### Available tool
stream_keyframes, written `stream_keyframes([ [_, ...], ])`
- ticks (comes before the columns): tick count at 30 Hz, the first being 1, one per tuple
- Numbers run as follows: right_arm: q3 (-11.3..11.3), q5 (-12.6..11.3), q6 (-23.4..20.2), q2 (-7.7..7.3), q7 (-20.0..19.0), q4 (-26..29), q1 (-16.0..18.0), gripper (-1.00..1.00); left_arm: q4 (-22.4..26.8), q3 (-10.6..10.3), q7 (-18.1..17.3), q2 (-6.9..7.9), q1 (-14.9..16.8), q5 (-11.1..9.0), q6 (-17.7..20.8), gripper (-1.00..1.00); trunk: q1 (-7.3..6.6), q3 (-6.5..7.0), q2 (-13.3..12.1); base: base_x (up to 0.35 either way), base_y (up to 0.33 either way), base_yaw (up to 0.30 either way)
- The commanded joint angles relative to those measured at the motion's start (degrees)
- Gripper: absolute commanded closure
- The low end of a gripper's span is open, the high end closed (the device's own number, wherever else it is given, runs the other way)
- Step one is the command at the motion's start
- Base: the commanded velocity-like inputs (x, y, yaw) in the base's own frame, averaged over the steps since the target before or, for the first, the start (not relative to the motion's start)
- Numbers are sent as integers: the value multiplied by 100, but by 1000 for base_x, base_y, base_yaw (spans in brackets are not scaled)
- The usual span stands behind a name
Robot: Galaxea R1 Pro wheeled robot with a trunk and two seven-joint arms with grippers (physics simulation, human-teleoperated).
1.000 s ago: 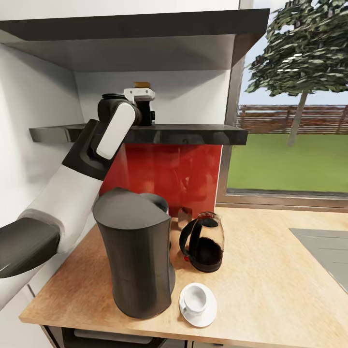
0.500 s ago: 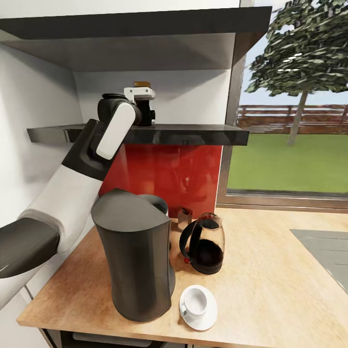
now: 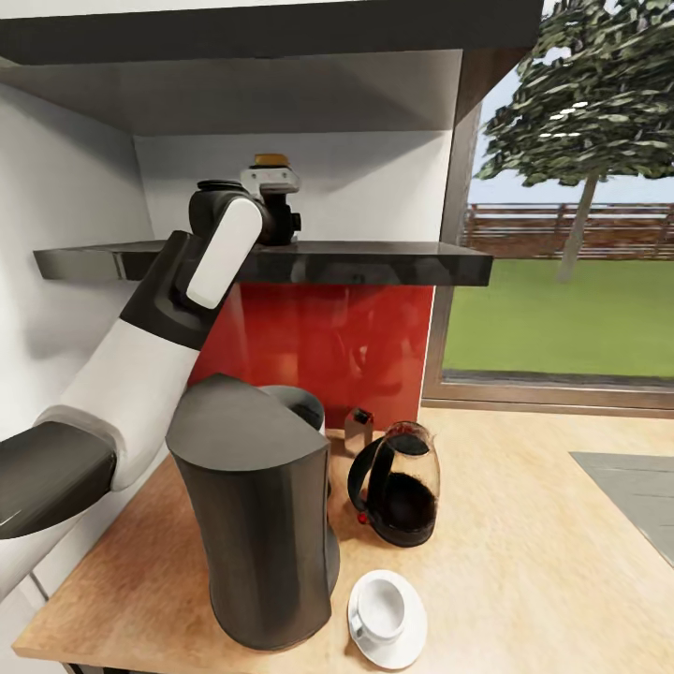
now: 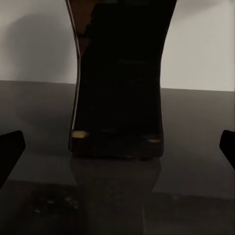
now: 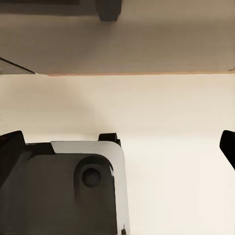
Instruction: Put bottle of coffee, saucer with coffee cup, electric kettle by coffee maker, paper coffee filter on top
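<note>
L gripper (image 4: 117, 147) wide open, coffee btl (image 4: 119, 78) upright on shelf (image 4: 196, 137) between fingertips, untouched

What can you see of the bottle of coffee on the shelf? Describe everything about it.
The bottle of coffee is dark, nearly black and glossy, squarish with a narrowed waist. In the head view its amber-gold cap pokes up behind the left gripper. It stands upright on the glossy black shelf, against the white wall. In the left wrist view the fingertips sit wide apart on either side, not touching it.
</note>
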State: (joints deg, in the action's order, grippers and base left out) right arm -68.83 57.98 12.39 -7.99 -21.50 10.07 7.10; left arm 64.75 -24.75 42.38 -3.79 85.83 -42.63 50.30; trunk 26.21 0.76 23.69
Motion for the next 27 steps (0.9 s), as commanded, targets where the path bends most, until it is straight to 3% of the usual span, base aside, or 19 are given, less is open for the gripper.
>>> stream_keyframes([
  [1, -49, 47, 18, 3, -25, 4, 2, -100, -1, -5, 59, 1, 4, -60, 4, -100, 2, -3, 4, 34, 0, 0],
  [12, -44, 49, 18, 7, -26, 4, 2, -100, -33, -6, 77, -34, 4, -36, -8, -100, 2, -3, 4, 137, 0, 0],
  [18, -43, 50, 18, 8, -22, 1, 2, -100, -486, 37, 53, -147, 4, -29, -22, -100, 2, -3, 4, 3, 0, 0],
  [27, -43, 51, 18, 8, -22, -19, 2, -100, -548, 310, 46, -135, 4, -2, -55, -100, 2, -3, 4, 0, 0, 0],
])
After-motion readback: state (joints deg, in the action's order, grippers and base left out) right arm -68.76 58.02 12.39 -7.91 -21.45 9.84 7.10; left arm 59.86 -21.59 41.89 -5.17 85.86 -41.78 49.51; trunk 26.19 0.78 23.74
